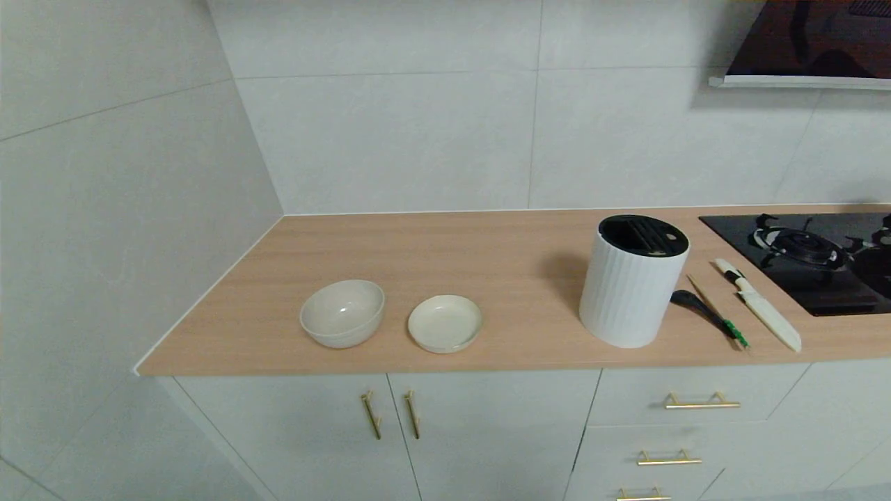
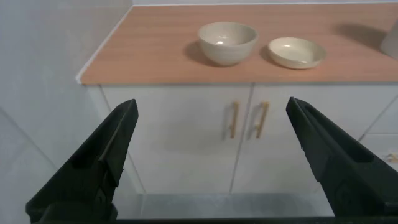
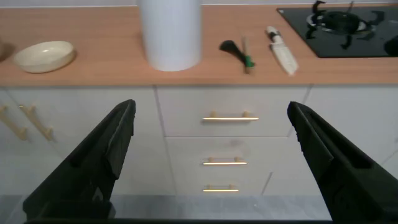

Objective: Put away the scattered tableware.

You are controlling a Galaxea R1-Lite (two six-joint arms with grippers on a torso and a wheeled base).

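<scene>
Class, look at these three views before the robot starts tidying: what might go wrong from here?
1. The white-bladed knife lies flat beside the black gas hob; a grasp may slip on its thin blade or push it onto the hob.
2. The black spoon and green-tipped wooden chopsticks lie together, apparently touching, so lifting one could drag the other.
3. The tall white ribbed holder might tip if bumped.

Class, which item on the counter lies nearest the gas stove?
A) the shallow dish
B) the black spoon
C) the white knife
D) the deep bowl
C: the white knife lies right beside the stove, while the black spoon lies farther from it, next to the ribbed holder.
</scene>
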